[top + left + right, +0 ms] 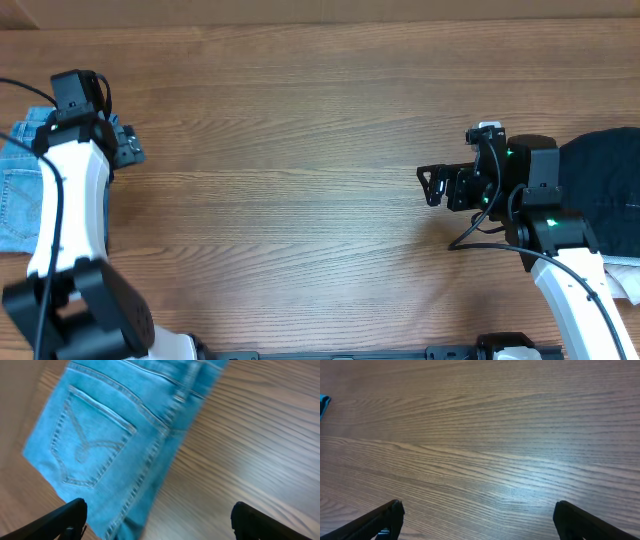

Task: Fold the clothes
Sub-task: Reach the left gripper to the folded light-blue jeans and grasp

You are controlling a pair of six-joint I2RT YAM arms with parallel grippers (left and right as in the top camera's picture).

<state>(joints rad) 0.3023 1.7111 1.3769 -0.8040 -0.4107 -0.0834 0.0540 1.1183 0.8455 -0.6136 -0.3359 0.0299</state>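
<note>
— Looking for the jeans (pixel 15 195) first, we find them at the far left edge of the table (pixel 300 100), lying flat on the wood and partly cut off by the overhead view.

— Agreed. From the left wrist we see light blue denim with a stitched back pocket (pixel 92 442) facing up and the waistband (pixel 150 370) toward the top. That picture is smeared, so we would only say the cloth looks doubled along its right side; we cannot be sure.

— And the left gripper (pixel 160 520)?

— Its two fingers stand wide apart in the bottom corners of its own view, with nothing clamped between them. We see one finger by the denim's lower edge and the other over wood. Whether either touches anything, we cannot tell.

— From above, the left arm (pixel 70 200) crosses the right part of the jeans.

— Moving outward, we come to the right gripper (pixel 428 186), over the wood toward the right of the table and well apart from the jeans. Its fingers are spread and hold nothing; its wrist view shows wood grain beyond them and a bit of blue cloth at the left edge.

— Behind it, at the right edge, we see a dark garment (pixel 610 180), and just below that a whitish cloth (pixel 625 285) near the corner.
</note>
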